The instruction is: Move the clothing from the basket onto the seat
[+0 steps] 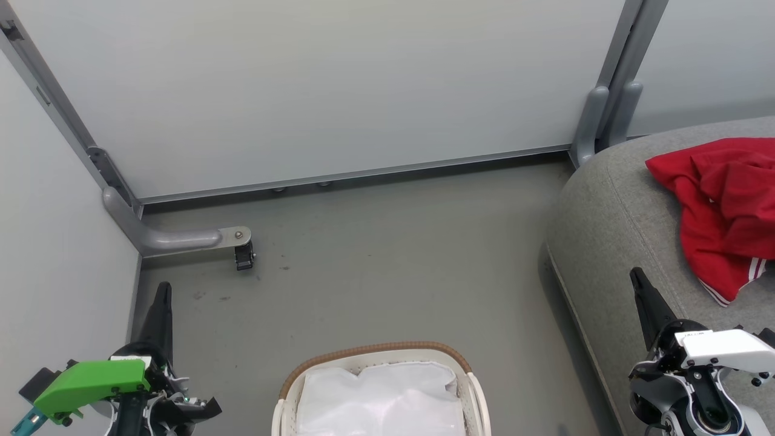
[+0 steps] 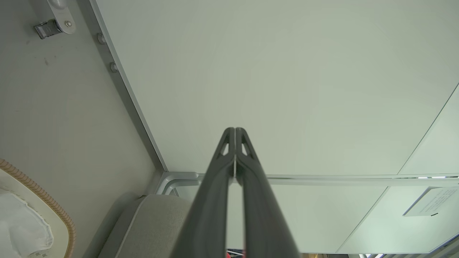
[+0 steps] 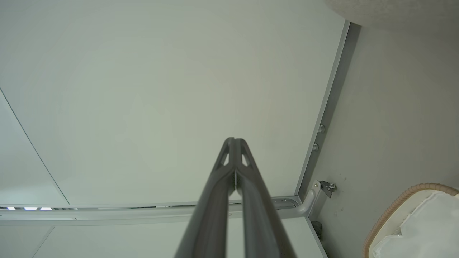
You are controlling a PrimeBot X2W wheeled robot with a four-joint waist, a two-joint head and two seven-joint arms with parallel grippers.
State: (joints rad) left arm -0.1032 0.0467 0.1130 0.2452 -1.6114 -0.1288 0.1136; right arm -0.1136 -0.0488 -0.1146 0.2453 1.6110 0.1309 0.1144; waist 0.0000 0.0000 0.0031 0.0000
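The grey seat (image 1: pixel 611 230) took the frame's right side, with the red clothing (image 1: pixel 720 206) heaped on it at upper right. The basket (image 1: pixel 375 347) sat at bottom centre, showing its white liner (image 1: pixel 381 399). The left gripper (image 1: pixel 163 287), lower left, and the right gripper (image 1: pixel 636 275), lower right, had their fingers pressed together, empty.

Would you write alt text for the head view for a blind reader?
Red clothing lies on the grey seat at right; the basket at bottom centre shows its white liner. The left gripper and right gripper are shut.
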